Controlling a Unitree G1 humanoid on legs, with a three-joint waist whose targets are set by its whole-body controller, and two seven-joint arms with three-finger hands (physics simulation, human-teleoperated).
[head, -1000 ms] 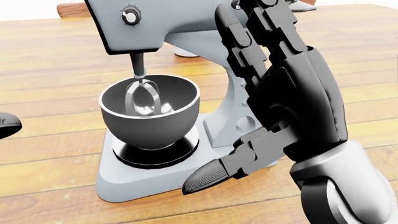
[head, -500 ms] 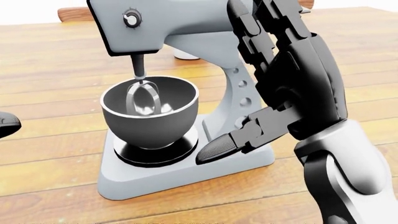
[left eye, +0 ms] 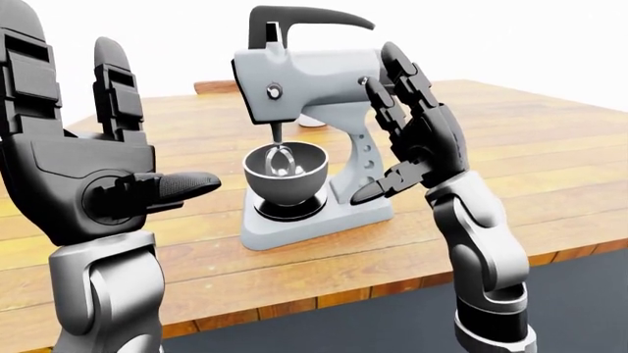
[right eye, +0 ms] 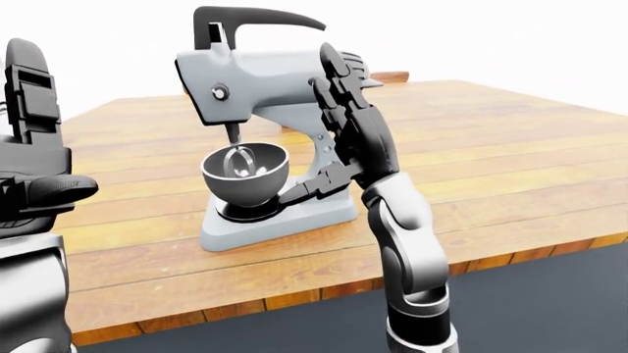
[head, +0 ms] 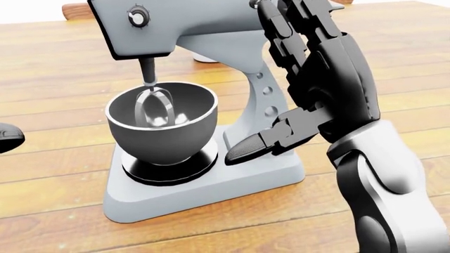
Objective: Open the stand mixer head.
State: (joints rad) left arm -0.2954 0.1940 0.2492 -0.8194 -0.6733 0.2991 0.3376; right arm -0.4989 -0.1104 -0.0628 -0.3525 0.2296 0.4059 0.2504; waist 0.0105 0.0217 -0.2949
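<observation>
Right hand (left eye: pixel 417 136) has risen — fingers upright beside the mixer head (left eye: pixel 314 81).

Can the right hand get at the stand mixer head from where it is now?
Probably yes. The right hand is open beside the mixer's column, its fingertips reaching up alongside the stand mixer head. Nothing stands between them. Whether the fingers already touch it, I cannot tell.
</observation>
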